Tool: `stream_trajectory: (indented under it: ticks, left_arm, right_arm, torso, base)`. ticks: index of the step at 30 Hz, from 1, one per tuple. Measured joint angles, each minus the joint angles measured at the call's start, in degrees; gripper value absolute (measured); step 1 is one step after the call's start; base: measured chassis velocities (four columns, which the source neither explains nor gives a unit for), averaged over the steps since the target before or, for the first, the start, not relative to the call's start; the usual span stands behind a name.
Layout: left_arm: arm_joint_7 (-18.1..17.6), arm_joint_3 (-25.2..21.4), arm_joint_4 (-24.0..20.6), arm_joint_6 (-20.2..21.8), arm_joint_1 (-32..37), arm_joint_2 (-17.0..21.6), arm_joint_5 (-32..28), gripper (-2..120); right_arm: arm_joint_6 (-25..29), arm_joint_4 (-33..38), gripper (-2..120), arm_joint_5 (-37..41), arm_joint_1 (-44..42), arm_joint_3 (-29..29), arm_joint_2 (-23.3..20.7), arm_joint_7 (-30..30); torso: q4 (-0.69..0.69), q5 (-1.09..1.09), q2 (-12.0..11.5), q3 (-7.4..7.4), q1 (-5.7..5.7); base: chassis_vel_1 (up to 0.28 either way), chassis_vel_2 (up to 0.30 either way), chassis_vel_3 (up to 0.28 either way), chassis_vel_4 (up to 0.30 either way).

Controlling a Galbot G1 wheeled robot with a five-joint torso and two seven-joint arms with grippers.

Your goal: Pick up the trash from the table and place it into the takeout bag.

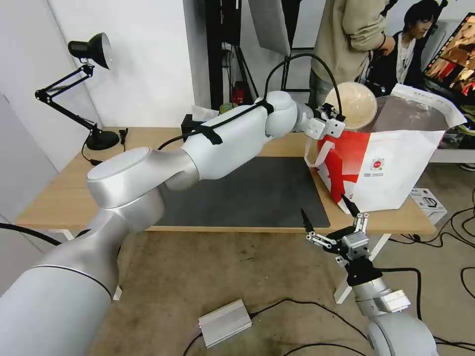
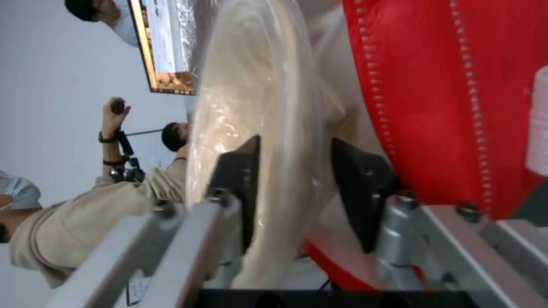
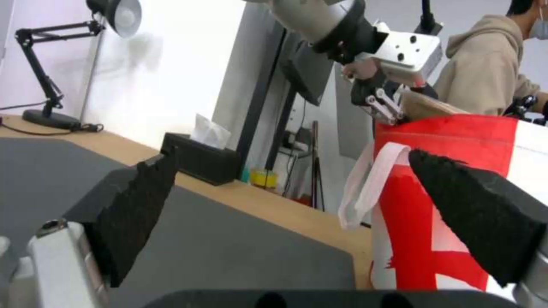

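Left claw (image 2: 294,188) opening to release the beige dome-shaped bowl (image 2: 257,107), one black pad on each side of its thin wall (bowl is seen edge-on, glossy film over it). Red panel of the takeout bag (image 2: 422,98) sits right against the bowl, white stitching running along the fabric.

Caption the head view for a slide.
Left gripper releases the beige bowl over the takeout bag.
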Motion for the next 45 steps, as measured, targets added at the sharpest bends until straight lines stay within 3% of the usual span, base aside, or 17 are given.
stream_trajectory:
  ticks: [18, 27, 37, 45]
  left_arm:
    - [0.61, 0.69, -0.02, -0.37, -0.75, -0.03, -0.10, 94]
    - [0.08, 0.24, -0.13, -0.38, -0.60, -0.03, -0.02, 100]
    - [-3.36, -0.37, -0.06, -0.41, -0.41, -0.02, 0.89, 100]
    - [-10.46, -0.82, 0.46, -0.34, 0.01, -0.01, 2.85, 100]
  right_arm:
    - [0.00, 0.00, 100, 0.00, 0.00, 0.00, 0.00, 0.00]
    - [0.00, 0.00, 100, 0.00, 0.00, 0.00, 0.00, 0.00]
    - [0.00, 0.00, 100, 0.00, 0.00, 0.00, 0.00, 0.00]
    - [0.00, 0.00, 100, 0.00, 0.00, 0.00, 0.00, 0.00]
  torso:
    - [0.00, 0.00, 0.00, 0.00, 0.00]
    - [0.00, 0.00, 0.00, 0.00, 0.00]
    - [0.00, 0.00, 0.00, 0.00, 0.00]
    - [0.00, 0.00, 0.00, 0.00, 0.00]
  base:
    - [0.000, 0.000, 0.000, 0.000]
    - [0.000, 0.000, 0.000, 0.000]
    - [0.000, 0.000, 0.000, 0.000]
    - [0.000, 0.000, 0.000, 0.000]
